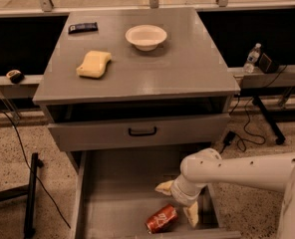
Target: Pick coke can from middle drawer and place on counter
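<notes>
Setting: speckled stone floor round a grey cabinet, with dark shelving behind.
View: single camera view, looking down on the cabinet from the front.
Worktop: broad flat glossy grey worktop on top of the cabinet; it carries a white round bowl, a yellow sponge and a small black flat bar, and its near right part is bare.
Upper drawer: grey drawer front with black curved handle, slightly out.
Middle drawer: wide shallow grey middle drawer, pulled well out.
Coke can: small red-orange aluminium coke can lying on its side on the drawer floor, near the front, right of centre.
Claw: white arm's claw down inside the drawer, its cream fingers spread wide and holding nothing.
Key relation: can sits just below and left of the claw, near the lower finger; contact cannot be told.
Can axis: diagonal, low-left to high-right in the picture.
Judgement: the fingers probably need to straddle the can across this axis.
</notes>
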Controlling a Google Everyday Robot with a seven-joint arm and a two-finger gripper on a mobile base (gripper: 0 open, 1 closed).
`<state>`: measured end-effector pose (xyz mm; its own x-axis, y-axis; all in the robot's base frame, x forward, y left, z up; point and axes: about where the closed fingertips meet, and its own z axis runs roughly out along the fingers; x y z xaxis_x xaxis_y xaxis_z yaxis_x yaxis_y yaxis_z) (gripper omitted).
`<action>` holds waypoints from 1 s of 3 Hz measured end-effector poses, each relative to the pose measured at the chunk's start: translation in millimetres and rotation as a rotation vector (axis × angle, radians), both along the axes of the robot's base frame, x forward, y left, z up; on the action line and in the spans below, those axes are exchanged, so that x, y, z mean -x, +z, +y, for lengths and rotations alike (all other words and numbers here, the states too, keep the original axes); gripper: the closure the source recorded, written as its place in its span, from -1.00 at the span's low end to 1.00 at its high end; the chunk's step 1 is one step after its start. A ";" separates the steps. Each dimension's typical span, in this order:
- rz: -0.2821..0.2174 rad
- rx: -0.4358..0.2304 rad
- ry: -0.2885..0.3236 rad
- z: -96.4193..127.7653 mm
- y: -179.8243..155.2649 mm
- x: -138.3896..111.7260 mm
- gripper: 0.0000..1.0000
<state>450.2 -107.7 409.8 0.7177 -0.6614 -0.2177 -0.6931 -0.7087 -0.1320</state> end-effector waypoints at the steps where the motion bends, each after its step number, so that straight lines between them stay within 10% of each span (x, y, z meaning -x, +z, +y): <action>1: -0.001 -0.065 0.040 25.5 -28.3 12.5 -0.67; 3: 0.059 -0.169 0.080 56.8 -50.3 29.6 0.26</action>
